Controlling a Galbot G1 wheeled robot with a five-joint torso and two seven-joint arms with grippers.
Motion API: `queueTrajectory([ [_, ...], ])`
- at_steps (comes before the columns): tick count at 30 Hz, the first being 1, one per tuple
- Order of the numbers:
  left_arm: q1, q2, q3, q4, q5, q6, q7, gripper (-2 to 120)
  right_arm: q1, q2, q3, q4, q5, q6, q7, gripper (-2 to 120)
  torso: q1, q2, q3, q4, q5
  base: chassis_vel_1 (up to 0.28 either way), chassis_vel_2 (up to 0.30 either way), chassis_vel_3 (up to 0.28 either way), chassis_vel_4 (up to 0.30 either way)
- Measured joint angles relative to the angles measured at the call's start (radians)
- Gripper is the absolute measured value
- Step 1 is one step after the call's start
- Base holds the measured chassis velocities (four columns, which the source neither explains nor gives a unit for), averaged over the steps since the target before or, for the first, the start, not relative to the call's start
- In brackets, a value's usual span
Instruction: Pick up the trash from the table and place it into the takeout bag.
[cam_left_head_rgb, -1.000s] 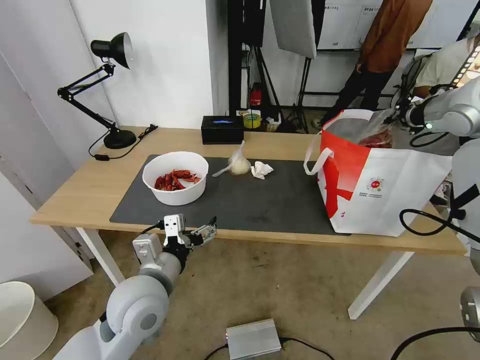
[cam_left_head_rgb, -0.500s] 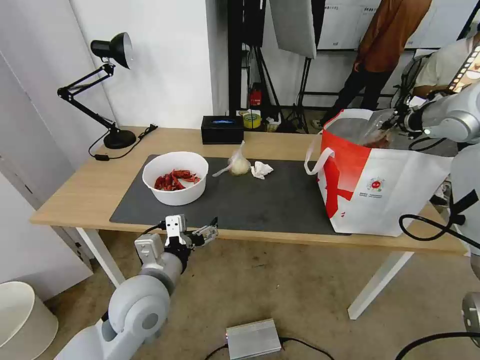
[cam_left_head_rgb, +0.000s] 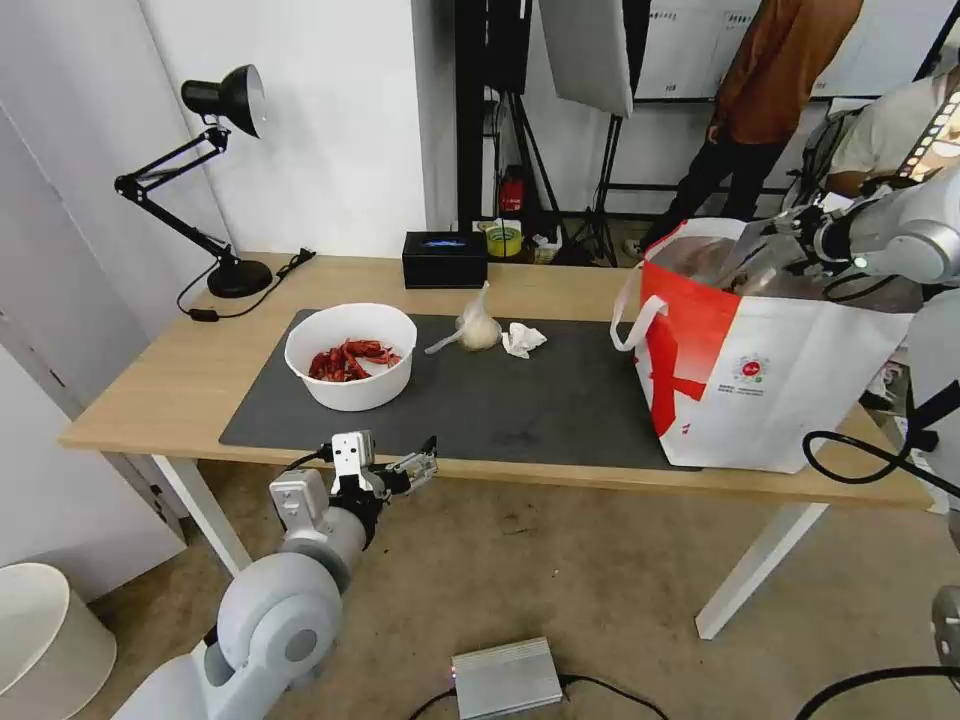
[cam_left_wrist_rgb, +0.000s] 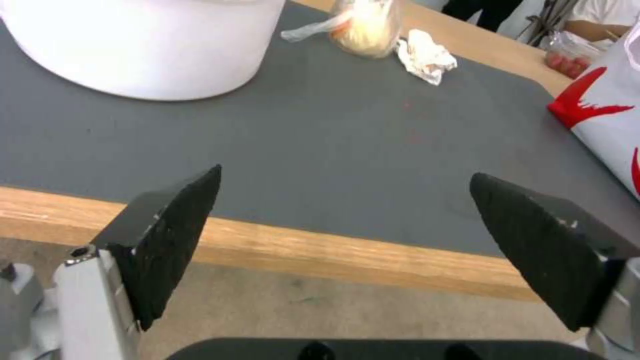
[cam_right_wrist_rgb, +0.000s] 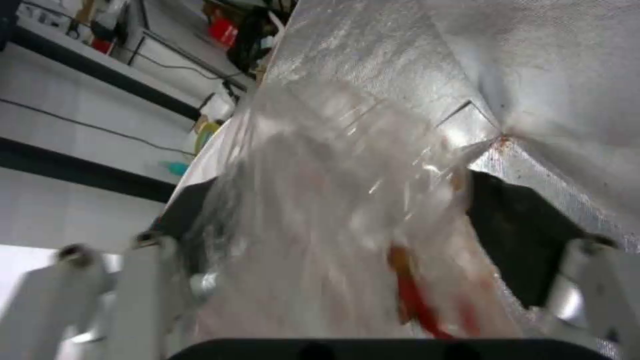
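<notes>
My right fingers stand spread either side of the clear clamshell box, inside the mouth of the takeout bag; whether they grip it I cannot tell (foil lining lies straight ahead). My left fingers gape empty off the worktop edge, bowl nearest

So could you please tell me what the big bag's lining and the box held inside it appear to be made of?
The large white and red takeout bag appears lined with silver foil: it shines, with fine texture and creases. The clear clamshell box, between the right gripper's fingers, looks like thin glossy plastic: see-through, glinting, red scraps visible inside.
</notes>
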Motion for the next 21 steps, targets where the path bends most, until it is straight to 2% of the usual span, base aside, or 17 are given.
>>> queueTrajectory([
  [4, -0.001, 0.001, -0.002, -0.001, 0.0, 0.0, 0.0, 100, -0.004, 0.001, -0.001, 0.004, 0.0, 0.0, 0.004, 96, 0.0, 0.0, 0.0, 0.0, 0.0, 0.0, 0.0, 0.0, 0.0],
  [9, -0.001, 0.002, -0.003, -0.002, 0.0, 0.0, -0.001, 100, -0.005, 0.001, -0.001, 0.005, -0.001, 0.0, 0.008, 100, 0.0, 0.0, 0.0, 0.0, 0.0, 0.0, 0.0, 0.0, 0.0],
  [21, -0.009, 0.005, -0.004, -0.003, -0.004, 0.0, -0.001, 100, -0.004, 0.001, -0.002, 0.013, 0.0, -0.001, 0.01, 100, 0.0, 0.0, 0.0, 0.0, 0.0, 0.0, 0.0, 0.0, 0.0],
])
